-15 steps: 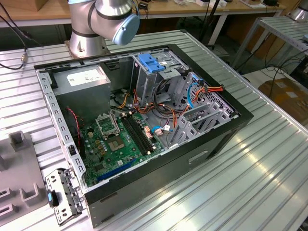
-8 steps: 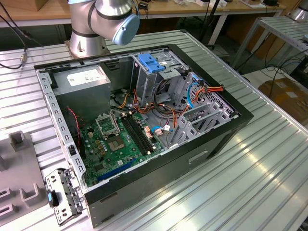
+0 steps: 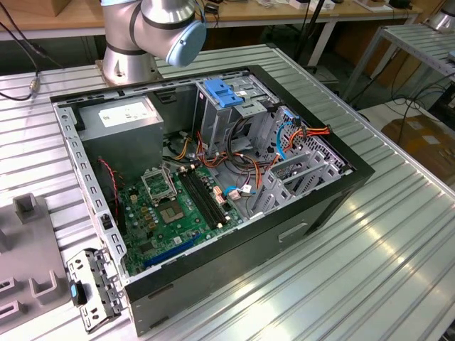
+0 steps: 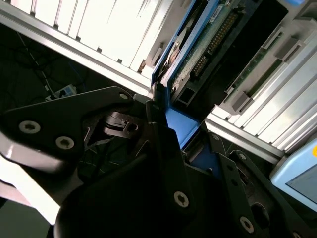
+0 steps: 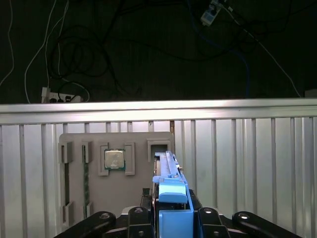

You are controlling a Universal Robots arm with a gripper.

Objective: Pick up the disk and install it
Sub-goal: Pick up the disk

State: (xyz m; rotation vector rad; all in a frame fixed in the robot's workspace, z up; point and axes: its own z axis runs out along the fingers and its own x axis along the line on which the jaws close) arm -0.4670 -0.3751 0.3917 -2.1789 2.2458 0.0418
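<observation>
In both wrist views my gripper [image 5: 173, 215] [image 4: 171, 131] is shut on the disk [image 5: 169, 173], its black fingers [image 5: 212, 218] pressing on either side of the blue plastic side rail [image 5: 172, 198]. The disk is seen edge-on. In the second wrist view its green circuit-board side [image 4: 213, 42] and blue rail [image 4: 184, 126] show. Its far end reaches to a slot holder on a grey fixture plate [image 5: 143, 188]; I cannot tell whether it still rests there. The exterior view holds the arm's base [image 3: 128, 57] and a silver joint with a blue cap [image 3: 181, 32].
An open computer case [image 3: 320, 213] lies on the ribbed metal table [image 3: 384, 270], with motherboard [image 3: 178, 213], grey power-supply box [image 3: 124, 131], a metal cage with a light-blue top [image 3: 224, 96] and loose cables. The fixture plate carries a processor chip [image 5: 114, 159]. Beyond the table edge [image 5: 158, 106] hang wires.
</observation>
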